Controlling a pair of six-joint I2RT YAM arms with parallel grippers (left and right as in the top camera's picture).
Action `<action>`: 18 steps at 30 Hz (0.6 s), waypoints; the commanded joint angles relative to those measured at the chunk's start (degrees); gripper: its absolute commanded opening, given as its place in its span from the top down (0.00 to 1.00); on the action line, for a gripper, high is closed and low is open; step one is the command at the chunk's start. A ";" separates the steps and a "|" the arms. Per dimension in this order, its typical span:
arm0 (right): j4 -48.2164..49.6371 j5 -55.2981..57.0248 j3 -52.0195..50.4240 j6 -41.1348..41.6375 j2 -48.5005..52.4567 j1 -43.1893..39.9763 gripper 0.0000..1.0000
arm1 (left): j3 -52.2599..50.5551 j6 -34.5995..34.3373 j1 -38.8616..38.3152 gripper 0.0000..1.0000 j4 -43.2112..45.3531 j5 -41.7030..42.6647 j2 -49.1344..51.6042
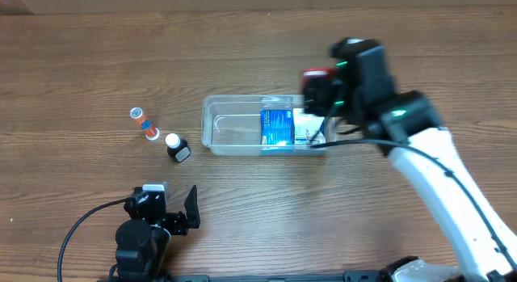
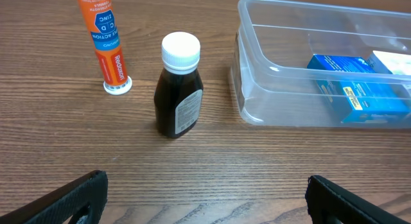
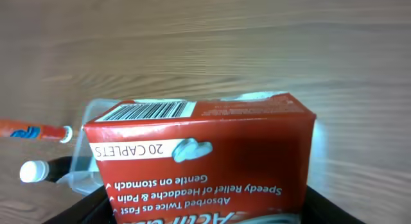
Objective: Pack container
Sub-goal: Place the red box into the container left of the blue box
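The clear plastic container (image 1: 226,125) lies mid-table and holds a blue box (image 1: 276,127) and a white item (image 1: 309,124) at its right end. It also shows in the left wrist view (image 2: 270,89) with the blue box (image 2: 363,95). My right gripper (image 1: 317,92) is shut on a red caplet box (image 3: 202,160) and holds it above the container's right end. My left gripper (image 2: 205,201) is open and empty near the table's front edge. A dark bottle with a white cap (image 2: 178,86) and an orange tube (image 2: 106,38) lie left of the container.
The bottle (image 1: 177,147) and orange tube (image 1: 145,124) sit on the wooden table between the container and the left side. The right arm's white link (image 1: 452,193) crosses the right part of the table.
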 commanded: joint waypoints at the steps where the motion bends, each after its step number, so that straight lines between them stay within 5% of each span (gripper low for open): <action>1: 5.79 5.99 -0.35 5.81 8.70 7.76 0.29 | -0.17 1.05 -0.28 0.00 0.20 0.17 -0.46; 6: 19.21 1.38 -0.35 7.04 22.75 14.08 0.29 | -0.17 1.05 -0.28 0.00 0.20 0.17 -0.46; 9: 17.86 0.28 -0.35 13.38 26.53 14.27 0.29 | -0.17 1.05 -0.28 0.00 0.20 0.17 -0.46; 18: 15.82 0.17 -0.35 12.37 28.22 14.27 0.15 | -0.17 1.05 -0.28 0.00 0.22 0.17 -0.46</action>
